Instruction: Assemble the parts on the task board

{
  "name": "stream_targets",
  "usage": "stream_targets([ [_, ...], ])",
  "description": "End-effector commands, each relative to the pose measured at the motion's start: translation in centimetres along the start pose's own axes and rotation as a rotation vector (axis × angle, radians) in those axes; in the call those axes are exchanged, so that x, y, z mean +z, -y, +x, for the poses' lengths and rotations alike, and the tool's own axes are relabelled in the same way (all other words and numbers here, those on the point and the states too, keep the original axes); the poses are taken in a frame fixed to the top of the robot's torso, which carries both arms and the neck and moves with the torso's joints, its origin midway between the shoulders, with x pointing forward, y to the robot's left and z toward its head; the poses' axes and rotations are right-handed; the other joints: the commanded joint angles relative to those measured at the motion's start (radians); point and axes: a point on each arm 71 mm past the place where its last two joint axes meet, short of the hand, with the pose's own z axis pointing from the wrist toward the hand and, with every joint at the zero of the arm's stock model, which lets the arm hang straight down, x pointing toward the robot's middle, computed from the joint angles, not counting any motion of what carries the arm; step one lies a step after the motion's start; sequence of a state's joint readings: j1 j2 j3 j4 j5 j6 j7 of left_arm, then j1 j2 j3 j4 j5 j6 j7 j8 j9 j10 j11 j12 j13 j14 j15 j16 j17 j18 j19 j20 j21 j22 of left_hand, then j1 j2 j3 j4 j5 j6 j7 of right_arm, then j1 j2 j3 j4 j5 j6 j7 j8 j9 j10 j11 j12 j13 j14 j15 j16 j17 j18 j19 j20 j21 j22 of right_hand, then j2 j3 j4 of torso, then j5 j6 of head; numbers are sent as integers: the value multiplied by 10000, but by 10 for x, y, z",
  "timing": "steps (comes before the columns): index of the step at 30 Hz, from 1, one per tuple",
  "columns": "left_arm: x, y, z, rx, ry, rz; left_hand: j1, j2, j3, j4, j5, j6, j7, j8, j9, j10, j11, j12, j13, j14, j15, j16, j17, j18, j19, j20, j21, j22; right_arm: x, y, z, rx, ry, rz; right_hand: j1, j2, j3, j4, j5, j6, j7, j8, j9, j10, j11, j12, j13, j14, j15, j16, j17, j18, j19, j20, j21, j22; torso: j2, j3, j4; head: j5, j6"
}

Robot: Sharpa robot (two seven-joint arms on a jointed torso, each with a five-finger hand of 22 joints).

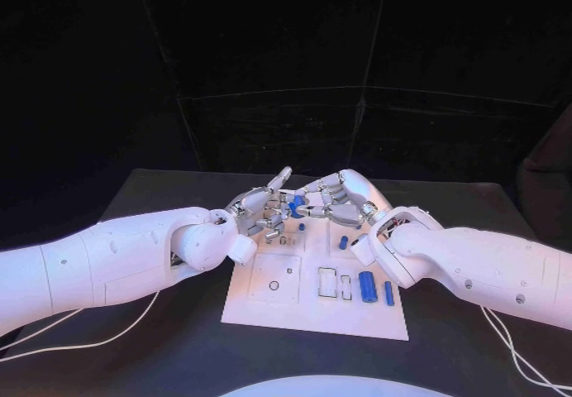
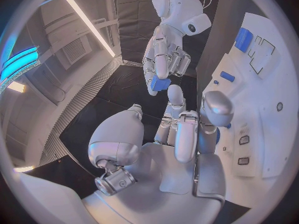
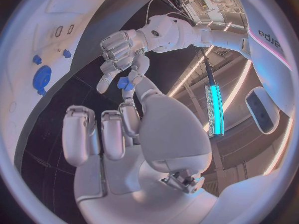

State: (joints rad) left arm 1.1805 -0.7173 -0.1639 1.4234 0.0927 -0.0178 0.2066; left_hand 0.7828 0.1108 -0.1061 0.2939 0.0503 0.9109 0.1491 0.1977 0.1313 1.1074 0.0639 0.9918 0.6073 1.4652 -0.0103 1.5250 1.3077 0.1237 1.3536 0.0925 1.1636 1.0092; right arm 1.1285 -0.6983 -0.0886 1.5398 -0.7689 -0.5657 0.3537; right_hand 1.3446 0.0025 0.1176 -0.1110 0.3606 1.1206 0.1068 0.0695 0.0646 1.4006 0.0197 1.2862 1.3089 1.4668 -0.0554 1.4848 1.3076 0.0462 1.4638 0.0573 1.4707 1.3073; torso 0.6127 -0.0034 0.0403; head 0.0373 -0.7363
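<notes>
Though it is hard to make out in full, a small blue part (image 1: 294, 203) sits up between the two hands at the far end of the task board (image 1: 277, 299), lifted clear of the plate. From the left wrist view the part (image 2: 159, 84) looks pinched in the fingertips of the right hand (image 1: 337, 201), with the left hand (image 1: 264, 208) just across from it, fingers partly curled and reaching in; whether the left hand touches the part I cannot tell. Such a piece is likely light, stiff plastic, smooth enough to slip or twist, so a fingertip pinch across its flat sides seems the safest hold. Nearer the right wrist, two blue cylinders (image 1: 369, 288) lie on the board beside some empty rectangular slots (image 1: 326, 282), and a smaller blue piece (image 1: 343, 242) lies close under the right hand. Everything rests on the black desk (image 1: 143, 331).
</notes>
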Motion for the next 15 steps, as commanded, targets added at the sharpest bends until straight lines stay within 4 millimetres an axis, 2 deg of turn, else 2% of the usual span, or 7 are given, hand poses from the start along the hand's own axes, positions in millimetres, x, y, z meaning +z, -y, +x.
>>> stream_targets([
  [1,1,1,3,43,-212,7,2,141,-122,-4,-36,163,-33,76,-13,163,-26,129,147,842,-30,55,1916,-119,101,-20,74,66,1,-1,1,-25,-56,-111,-82,-10,49,18,36,23,30,30,16,6,47,64,327,770,82,54,1308,-18,67,35,43,674,1,-2,-16,22,-15],
  [15,0,1,2,10,-350,-24,170,615,-793,-11,-34,1104,-390,490,120,657,-335,570,735,953,-283,255,2257,-195,255,-239,465,547,2,1,-1,-97,-72,-48,-82,-10,49,18,36,23,30,30,16,6,47,64,327,770,82,54,1308,-18,67,35,43,674,-9,2,-4,6,-68],
])
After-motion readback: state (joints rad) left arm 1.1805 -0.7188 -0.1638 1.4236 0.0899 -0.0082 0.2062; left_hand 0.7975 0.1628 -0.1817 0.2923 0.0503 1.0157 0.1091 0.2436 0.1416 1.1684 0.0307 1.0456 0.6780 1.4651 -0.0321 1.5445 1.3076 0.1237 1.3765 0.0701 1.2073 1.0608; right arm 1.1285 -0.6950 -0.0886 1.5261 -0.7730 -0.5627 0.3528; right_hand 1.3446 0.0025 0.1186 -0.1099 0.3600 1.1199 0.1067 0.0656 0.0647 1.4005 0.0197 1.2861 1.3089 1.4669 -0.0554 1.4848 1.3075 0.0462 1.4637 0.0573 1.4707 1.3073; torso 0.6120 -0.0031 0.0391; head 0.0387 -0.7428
